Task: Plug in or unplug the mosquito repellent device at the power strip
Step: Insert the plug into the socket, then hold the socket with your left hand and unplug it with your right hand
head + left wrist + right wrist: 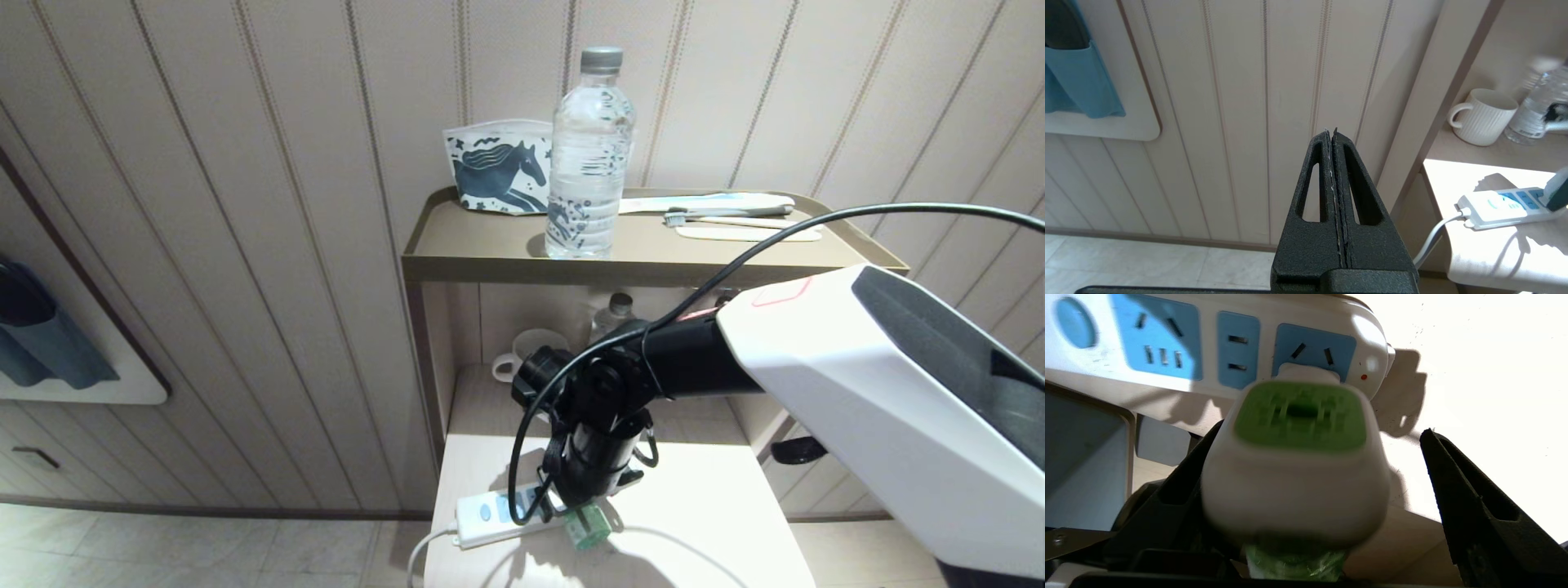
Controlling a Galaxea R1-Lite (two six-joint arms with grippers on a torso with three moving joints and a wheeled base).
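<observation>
A: Nearest first. What sits at the front of the table (718,523)?

B: The strip (490,516), flat, near the front left corner, long axis along the front edge, button end toward the left edge. Its cord (418,554) drops off that edge.

A: And the device (1296,465)?

B: At the strip's right-hand end socket, on the side toward the front edge. White-and-green cap against the socket panel, green bottle end pointing away from the strip toward the front edge. Whether the pins are fully seated, cannot tell.

A: Right gripper (1306,490)?

B: Reaching down over that end. Fingers spread apart either side of the device; one close against its side, the other (1470,498) clear of it with a gap. No clamp.

A: Left gripper (1334,139)?

B: Off the table's left side, facing the wall panelling, fingers pressed together, nothing between.

A: Farther back?

B: Mug (531,349) on the lower shelf; bottle (589,155) and horse-print pouch (496,167) on the top shelf.
</observation>
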